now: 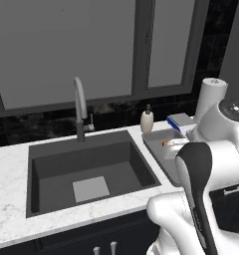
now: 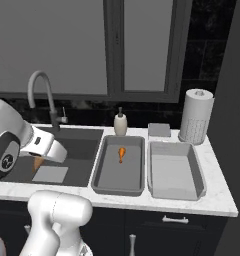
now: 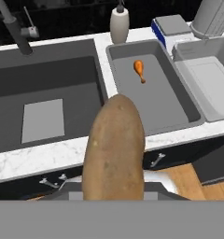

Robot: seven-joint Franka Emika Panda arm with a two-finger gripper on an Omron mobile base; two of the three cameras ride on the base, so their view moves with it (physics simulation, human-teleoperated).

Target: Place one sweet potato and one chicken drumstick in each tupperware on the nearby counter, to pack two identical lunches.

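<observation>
The counter (image 2: 219, 192) of white marble-look stone carries everything here. Largest of the containers is the dark sink basin (image 2: 74, 150) at the left, with a pale flat square (image 2: 50, 173) lying on its floor and the curved faucet (image 2: 41, 87) behind it. Just to the right, side by side along the counter, sit the two tupperware trays. The left tupperware (image 2: 102, 172) — the one beside the sink — holds a single chicken drumstick (image 2: 121, 153), small and orange, lying near the middle of its floor toward the back. The right tupperware (image 2: 194, 167) shows a bare grey floor. Behind them stand a paper towel roll (image 2: 196, 116), a soap dispenser (image 2: 120, 123) and a small blue-edged grey sponge (image 2: 159, 130).

In the hand view a sweet potato (image 3: 115, 151) rises large and brown from the bottom, over the counter's front edge — the gripper (image 3: 115, 193) appears clamped on its lower end, though the fingertips themselves are hidden behind it.
</observation>
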